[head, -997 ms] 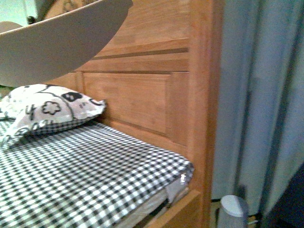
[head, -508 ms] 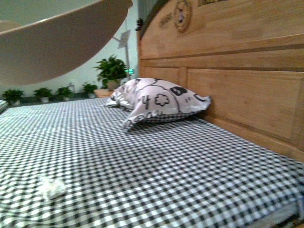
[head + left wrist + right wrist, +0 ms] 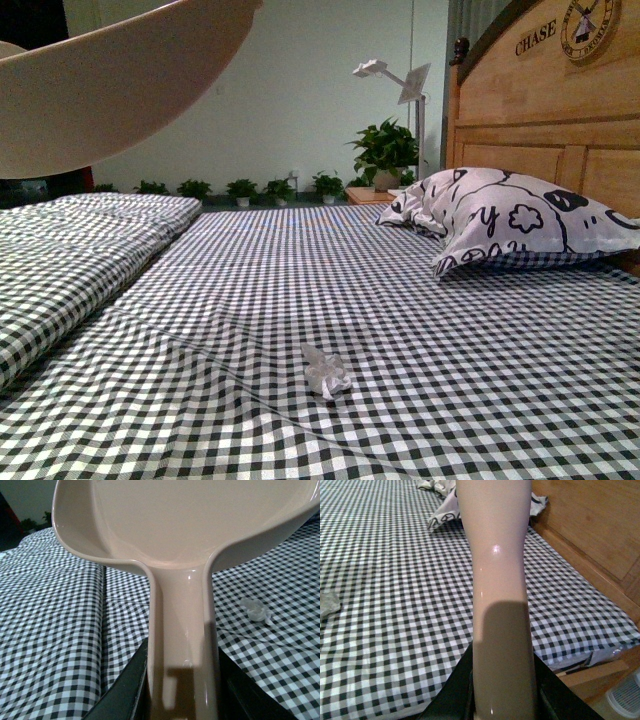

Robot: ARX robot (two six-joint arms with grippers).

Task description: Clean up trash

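The view is swung off the headboard (image 3: 540, 110); the trash (image 3: 327, 372) is now centred on the checked bed sheet, judged ready for sweeping. The dustpan (image 3: 190, 520) is pinched by the left end effector (image 3: 182, 690), a beige handle (image 3: 497, 580) by the right end effector (image 3: 502, 695).

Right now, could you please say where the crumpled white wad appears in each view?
Front view: wad low centre on the checked sheet.
Left wrist view: wad beside the dustpan handle.
Right wrist view: wad cut by the edge, away from the headboard.
Shared landmark: the checked sheet.
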